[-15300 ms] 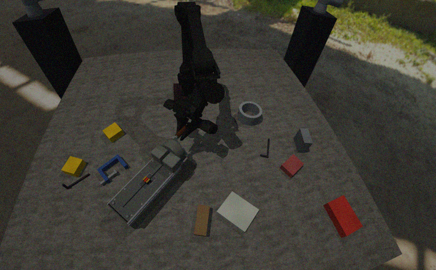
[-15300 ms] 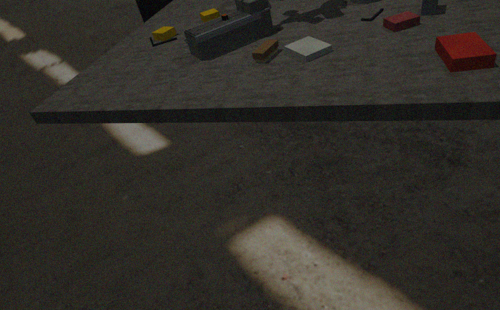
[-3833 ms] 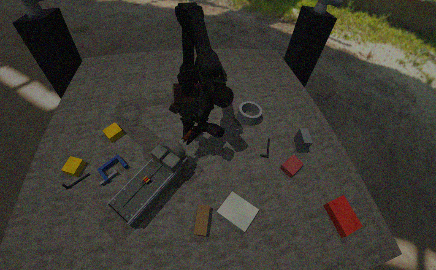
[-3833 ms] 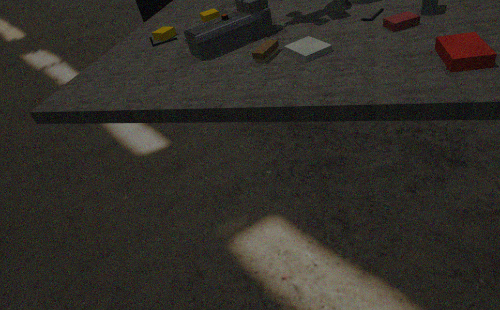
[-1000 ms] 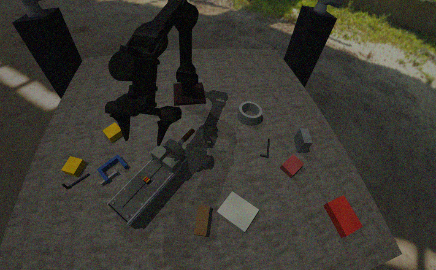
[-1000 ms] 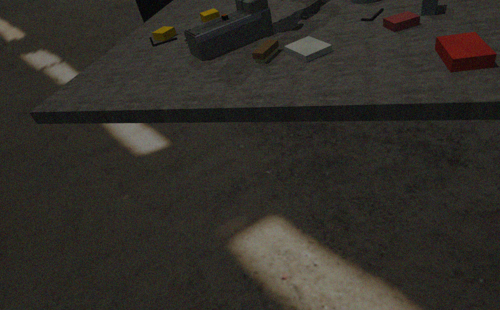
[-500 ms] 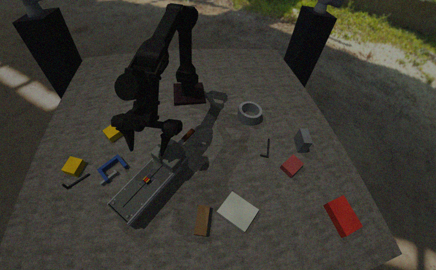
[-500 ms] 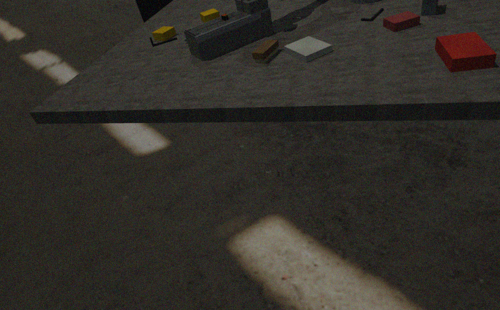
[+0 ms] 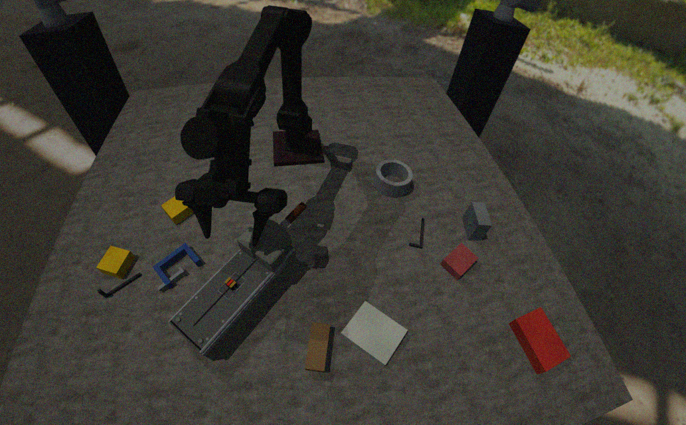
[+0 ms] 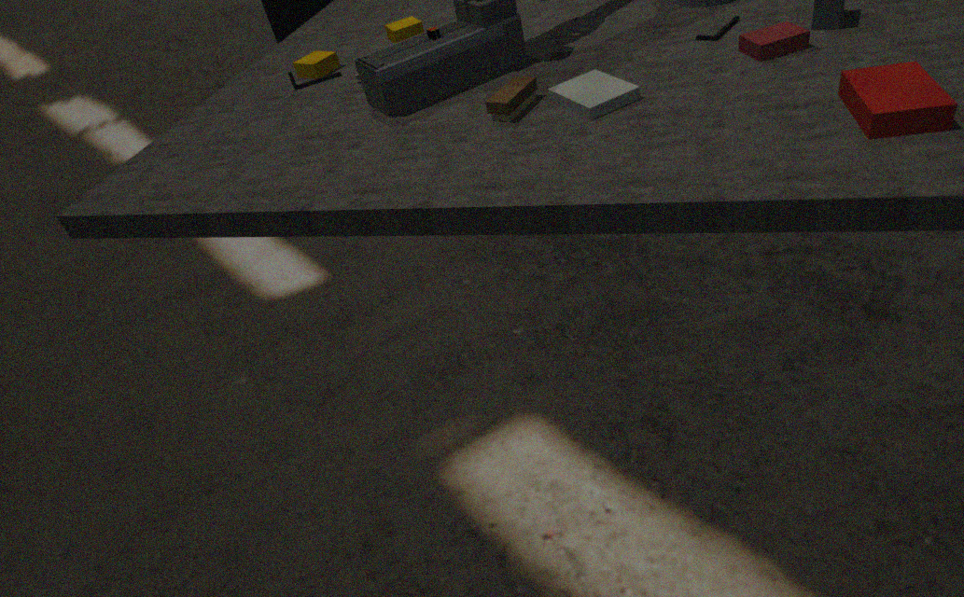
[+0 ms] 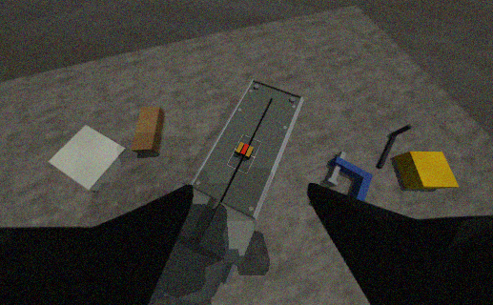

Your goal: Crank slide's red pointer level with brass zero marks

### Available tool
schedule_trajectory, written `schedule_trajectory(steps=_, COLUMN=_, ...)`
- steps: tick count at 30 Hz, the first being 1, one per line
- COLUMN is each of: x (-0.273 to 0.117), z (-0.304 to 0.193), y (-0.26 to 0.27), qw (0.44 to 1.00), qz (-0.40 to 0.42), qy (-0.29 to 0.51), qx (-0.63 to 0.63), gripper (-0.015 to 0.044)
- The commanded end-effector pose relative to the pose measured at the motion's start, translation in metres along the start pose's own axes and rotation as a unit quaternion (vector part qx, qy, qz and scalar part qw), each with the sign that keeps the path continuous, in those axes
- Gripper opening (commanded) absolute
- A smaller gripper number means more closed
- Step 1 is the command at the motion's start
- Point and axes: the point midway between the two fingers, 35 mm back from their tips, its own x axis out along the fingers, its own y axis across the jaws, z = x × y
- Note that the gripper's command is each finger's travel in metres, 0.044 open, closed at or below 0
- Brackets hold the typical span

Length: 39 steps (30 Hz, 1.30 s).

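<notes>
My gripper (image 9: 232, 240) (image 11: 251, 189) stands wide with nothing in it, and the crank's reddish-brown handle (image 9: 296, 212), slanting up and away from the slide machine (image 9: 213, 311) (image 10: 444, 64) (image 11: 266, 119)'s near-arm end, lies just beside my fingers, toward the pale ring.

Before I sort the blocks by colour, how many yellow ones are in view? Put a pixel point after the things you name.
2: one yellow block (image 9: 116, 261) (image 10: 315, 64) (image 11: 435, 170) beside a black angled rod (image 9: 119, 285) (image 11: 387, 149); another yellow block (image 9: 175, 210) (image 10: 403, 29), partly behind the end effector (image 9: 232, 240) from above. Others could be hidden.
</notes>
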Motion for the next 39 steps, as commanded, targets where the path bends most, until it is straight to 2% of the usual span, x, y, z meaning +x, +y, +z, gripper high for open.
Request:
schedule_trajectory(steps=1, x=0.001, z=-0.001, y=0.0008, qw=1.0, qz=0.003, qy=0.001, qx=-0.003, gripper=0.0414)
schedule_trajectory(steps=17, x=0.001, z=-0.001, y=0.0008, qw=1.0, qz=0.003, qy=0.001, qx=-0.003, gripper=0.0)
schedule_trajectory(steps=37, x=0.0001, z=-0.0002, y=0.0002, qw=1.0, qz=0.001, qy=0.0, qx=0.0, gripper=0.0)
schedule_trajectory(steps=39, x=0.0001, z=-0.0002, y=0.0002, qw=1.0, qz=0.001, qy=0.0, qx=0.0, gripper=0.0053)
